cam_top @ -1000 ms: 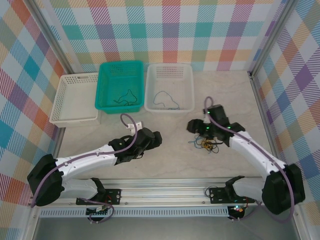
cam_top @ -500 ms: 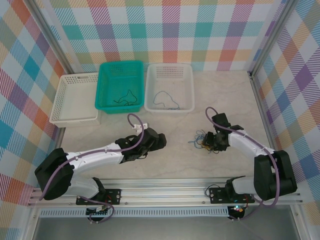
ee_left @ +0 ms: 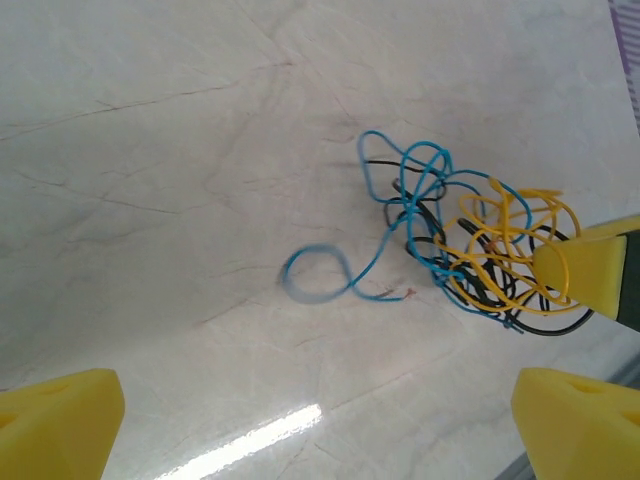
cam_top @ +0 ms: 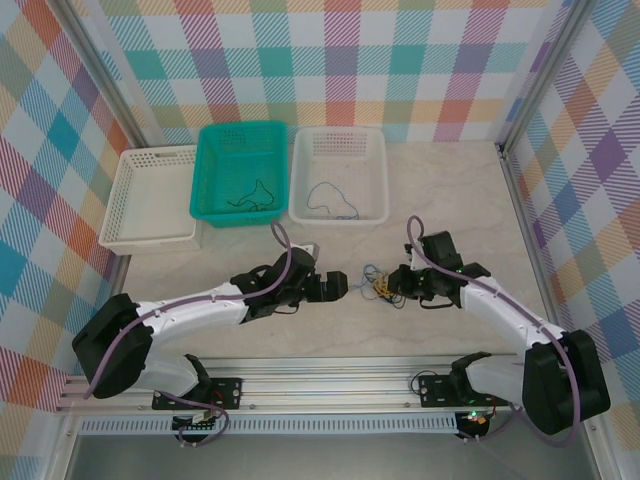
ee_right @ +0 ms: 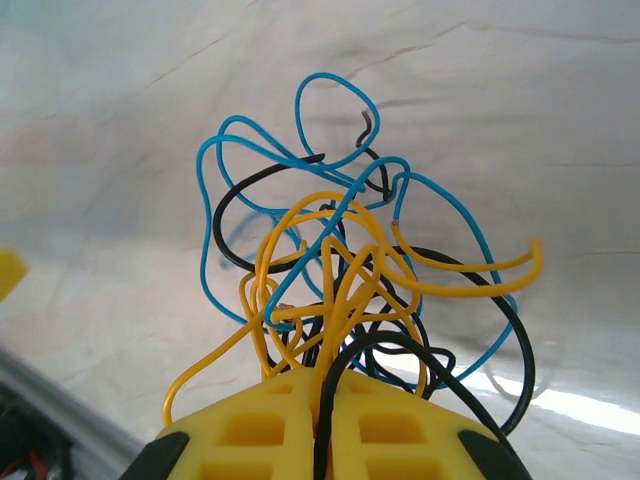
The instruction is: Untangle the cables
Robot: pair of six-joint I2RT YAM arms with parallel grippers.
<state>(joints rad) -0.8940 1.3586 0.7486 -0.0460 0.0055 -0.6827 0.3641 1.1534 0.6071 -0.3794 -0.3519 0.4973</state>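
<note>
your right tool is clamped shut on the cables. in its wrist view, yellow and black strands run down into the seam between its two yellow fingers, and blue loops fan out above them. the clump is near the middle of the marble surface, between the two arms. you cannot tell whether it rests there or hangs just off it. your left tool faces the clump from just beside it, jaws spread wide and holding nothing. one blue loop trails off the clump toward it. at the far side, the teal basket and the white basket beside it each hold a thin wire.
</note>
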